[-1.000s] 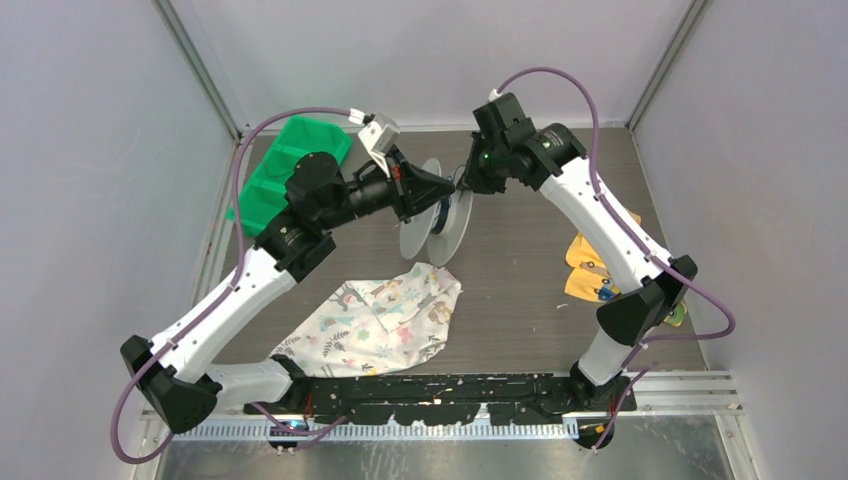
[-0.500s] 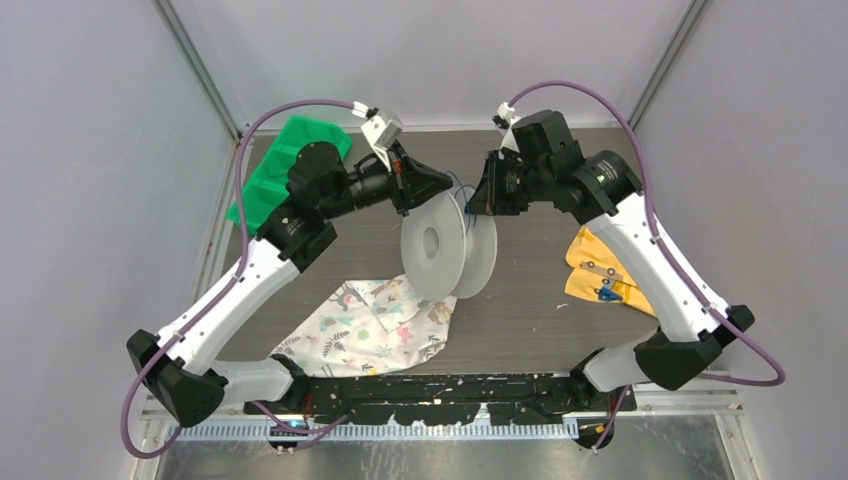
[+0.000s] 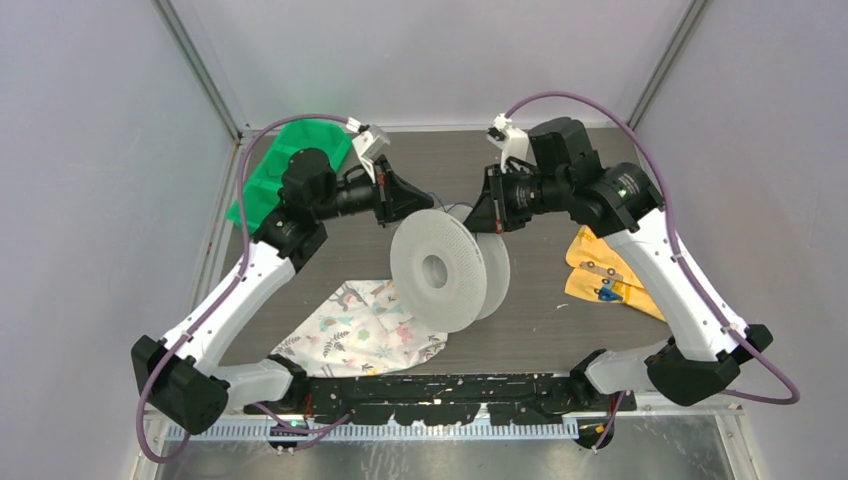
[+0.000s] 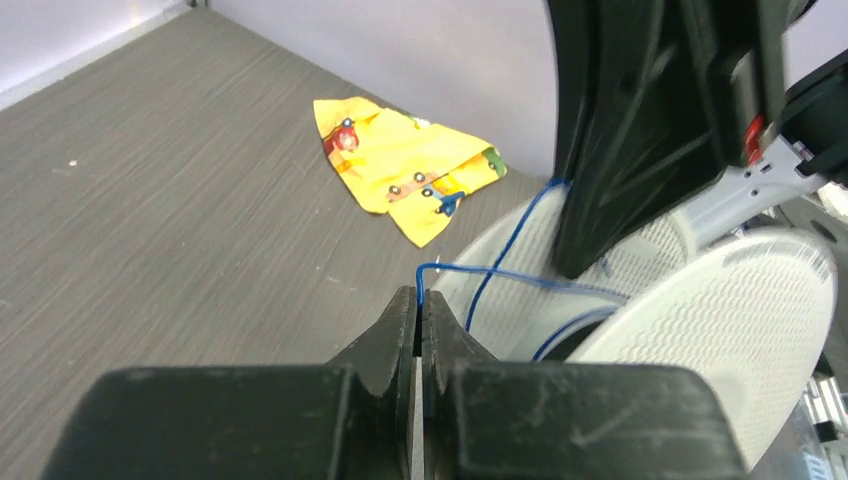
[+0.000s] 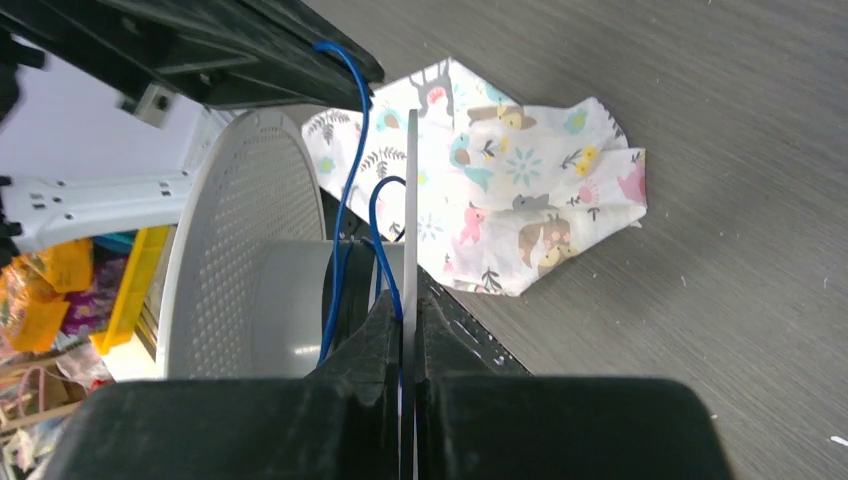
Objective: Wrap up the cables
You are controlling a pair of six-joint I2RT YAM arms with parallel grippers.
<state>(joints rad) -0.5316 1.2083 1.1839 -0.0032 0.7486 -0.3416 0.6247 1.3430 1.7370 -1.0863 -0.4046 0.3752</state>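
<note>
We held the spool (image 3: 440, 270) over the bench (image 3: 540, 310), between our two arms. Our right hand (image 5: 408, 310) was clamped on one disc's rim. Our left hand (image 4: 417, 310), beside the spool, pinched the wire (image 5: 351, 180), which looped loosely to the spool's hub.

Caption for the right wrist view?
Right gripper shut on a disc rim of the spool, blue wire looping around the hub, patterned cloth on the table beyond.

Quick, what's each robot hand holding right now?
Left gripper: shut on the blue cable.
Right gripper: shut on the spool rim.
</note>
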